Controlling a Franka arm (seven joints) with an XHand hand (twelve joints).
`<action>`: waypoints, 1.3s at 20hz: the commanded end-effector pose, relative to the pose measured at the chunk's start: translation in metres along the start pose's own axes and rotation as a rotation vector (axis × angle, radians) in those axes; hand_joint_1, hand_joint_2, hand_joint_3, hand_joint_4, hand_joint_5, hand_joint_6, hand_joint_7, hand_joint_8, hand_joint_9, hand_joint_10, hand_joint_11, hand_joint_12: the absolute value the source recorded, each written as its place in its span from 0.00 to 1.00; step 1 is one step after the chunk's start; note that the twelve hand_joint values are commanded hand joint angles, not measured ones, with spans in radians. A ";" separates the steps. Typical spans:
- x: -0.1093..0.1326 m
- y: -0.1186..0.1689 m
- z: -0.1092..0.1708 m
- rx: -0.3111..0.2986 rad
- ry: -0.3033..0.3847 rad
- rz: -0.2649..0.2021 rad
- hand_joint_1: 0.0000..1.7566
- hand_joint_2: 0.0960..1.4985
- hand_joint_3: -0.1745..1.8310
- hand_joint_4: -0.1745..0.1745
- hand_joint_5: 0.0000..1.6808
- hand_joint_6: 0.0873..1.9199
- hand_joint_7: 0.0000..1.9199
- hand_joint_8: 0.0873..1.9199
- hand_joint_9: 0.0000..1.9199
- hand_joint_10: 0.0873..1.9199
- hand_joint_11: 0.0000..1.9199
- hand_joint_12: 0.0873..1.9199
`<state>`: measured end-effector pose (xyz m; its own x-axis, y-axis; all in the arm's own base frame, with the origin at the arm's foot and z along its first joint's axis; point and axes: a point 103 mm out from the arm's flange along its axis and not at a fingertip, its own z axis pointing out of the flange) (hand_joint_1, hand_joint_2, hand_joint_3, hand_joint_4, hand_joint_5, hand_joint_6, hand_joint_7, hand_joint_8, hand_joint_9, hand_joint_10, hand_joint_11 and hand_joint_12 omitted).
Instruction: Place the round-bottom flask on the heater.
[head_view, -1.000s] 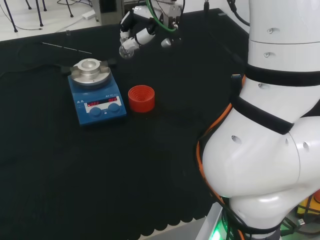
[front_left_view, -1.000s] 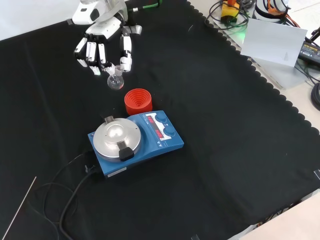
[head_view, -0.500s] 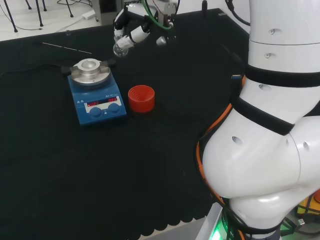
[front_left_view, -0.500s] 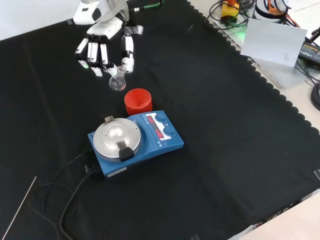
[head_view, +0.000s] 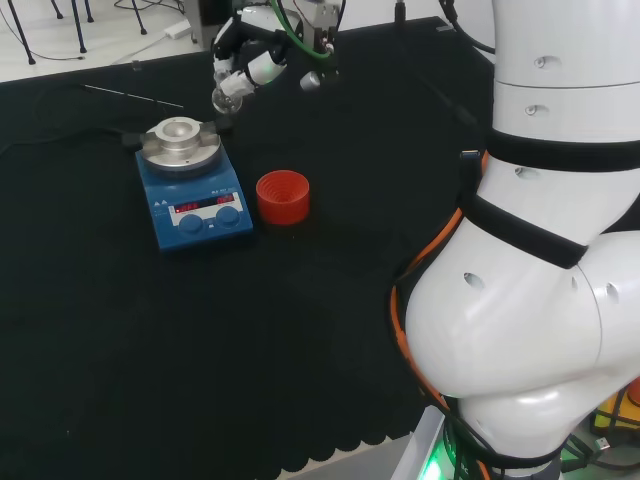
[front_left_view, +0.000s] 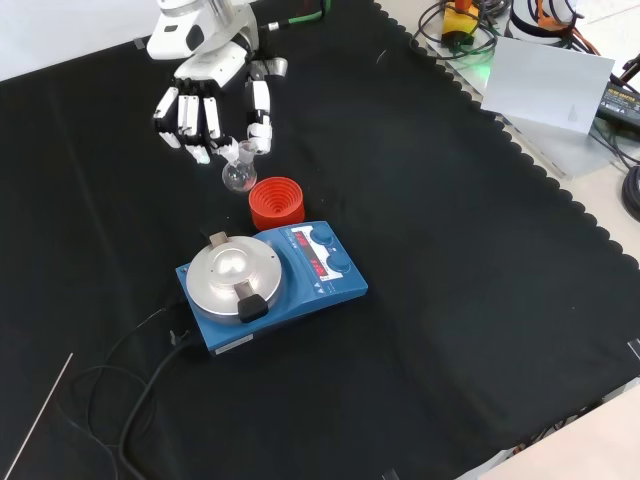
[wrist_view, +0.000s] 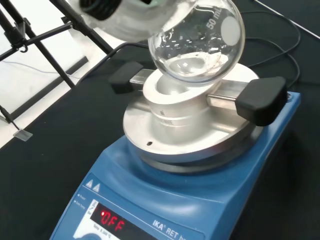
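The black and white robot hand (front_left_view: 207, 85) has its fingers and thumb curled round the neck of the small clear glass round-bottom flask (front_left_view: 237, 174), which hangs bulb-down in the air. In the front view the flask hangs just up and to the left of the red ribbed ring stand (front_left_view: 276, 202), and the blue heater with a silver metal block on top (front_left_view: 268, 282) lies nearer the camera. In the head view the flask (head_view: 228, 93) hangs up and to the right of the heater (head_view: 190, 180), not yet over its bowl. The wrist view puts the glass bulb (wrist_view: 197, 41) close above the hollow of the silver block (wrist_view: 188, 122), between two black knobs (one on each side of the hollow). The main risk appears to be a misaligned descent: if the bulb meets the hollow's rim or a black knob (wrist_view: 262, 99) instead of the hollow, the glass could knock, tilt in the pinch or slip free. Letting go before the bulb is seated could let it roll off onto the black cloth (front_left_view: 450, 330).
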<state>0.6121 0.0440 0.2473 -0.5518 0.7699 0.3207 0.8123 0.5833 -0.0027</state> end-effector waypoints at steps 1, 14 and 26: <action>0.007 0.012 0.003 0.011 0.007 -0.020 0.60 0.64 0.13 1.00 0.68 0.37 0.39 0.33 0.40 0.40 0.09 0.75; 0.007 0.045 0.008 0.026 0.057 -0.072 0.60 0.64 0.13 1.00 0.68 0.37 0.39 0.33 0.40 0.40 0.10 0.75; 0.012 0.061 0.015 0.047 0.124 -0.101 0.60 0.64 0.13 1.00 0.68 0.37 0.39 0.33 0.40 0.40 0.10 0.75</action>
<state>0.6500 0.0865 0.2412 -0.6047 0.6891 0.3994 0.7522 0.6589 0.0021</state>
